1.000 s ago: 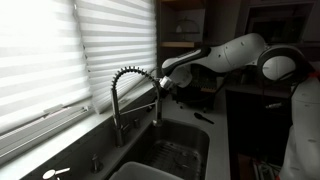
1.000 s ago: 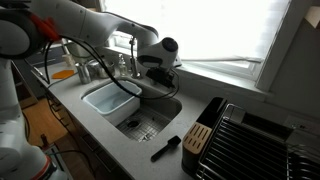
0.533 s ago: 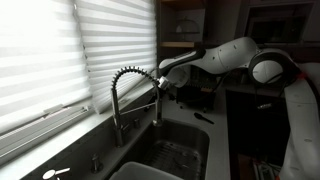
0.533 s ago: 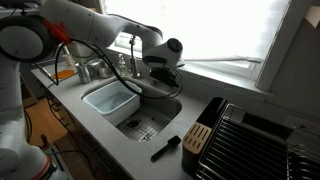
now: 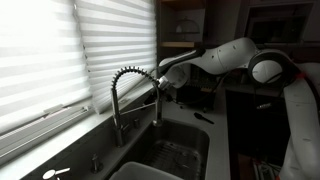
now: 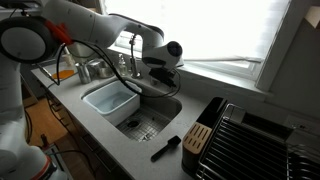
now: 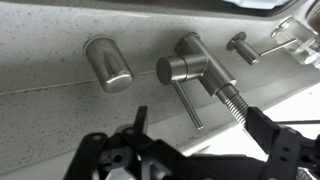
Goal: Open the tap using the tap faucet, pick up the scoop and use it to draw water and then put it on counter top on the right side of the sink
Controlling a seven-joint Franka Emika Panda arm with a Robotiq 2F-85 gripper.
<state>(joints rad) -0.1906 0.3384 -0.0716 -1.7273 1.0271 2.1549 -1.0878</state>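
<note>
Reaching across the sink (image 6: 162, 110), I am hovering the gripper (image 6: 163, 74) just beside the tap (image 5: 122, 88), wrist bent down toward its base. In the wrist view the fingers (image 7: 265, 135) are standing apart, clasping nothing, with the tap's lever (image 7: 192, 105) pointing down between them. The scoop (image 6: 165, 149) is lying on the counter (image 6: 110, 140), well apart from the gripper. Compared with a second ago, the arm's rear joints are sitting slightly closer to the tap; since half a second ago nothing is visibly shifting.

The white arm (image 5: 235, 55) stretches out level, its gripper (image 5: 166, 86) angled downward with jaws spread apart, holding nothing.
</note>
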